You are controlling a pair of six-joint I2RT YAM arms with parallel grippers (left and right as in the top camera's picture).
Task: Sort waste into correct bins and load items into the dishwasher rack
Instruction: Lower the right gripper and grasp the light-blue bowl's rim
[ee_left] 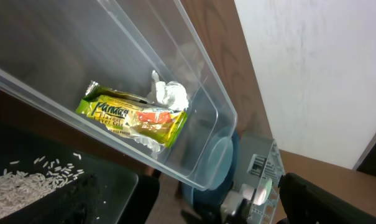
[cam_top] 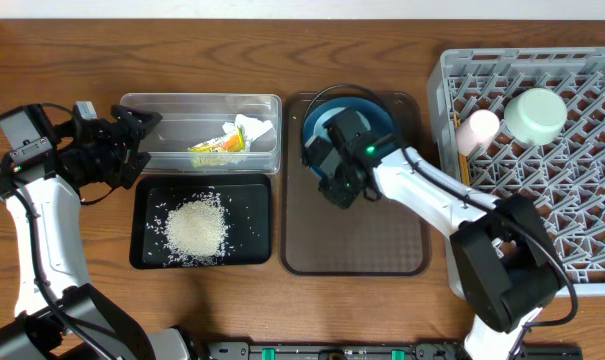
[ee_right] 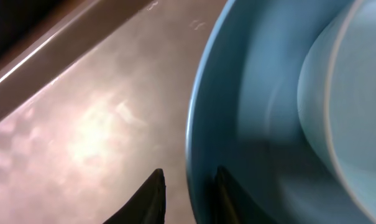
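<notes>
The dark-blue plate (cam_top: 380, 112) (ee_right: 250, 124) lies on the brown serving tray (cam_top: 357, 240) with the light-blue saucer (cam_top: 323, 124) (ee_right: 355, 93) on it. My right gripper (cam_top: 327, 172) (ee_right: 188, 186) straddles the plate's rim, one finger inside and one outside, not yet shut on it. My left gripper (cam_top: 147, 140) (ee_left: 231, 202) hangs open and holds nothing, at the left end of the clear tub (cam_top: 202, 103) (ee_left: 194, 62). That tub holds the snack wrapper (cam_top: 217, 147) (ee_left: 135, 115) and the napkin (cam_top: 254, 130) (ee_left: 170, 94). Rice (cam_top: 195, 228) (ee_left: 26, 180) is heaped in the black tray (cam_top: 142, 225).
The grey dishwasher rack (cam_top: 542, 200) fills the right side. It holds the pink cup (cam_top: 478, 127), the mint-green bowl (cam_top: 535, 115) and the chopsticks (cam_top: 461, 160) along its left wall. The serving tray sits between the bins and the rack.
</notes>
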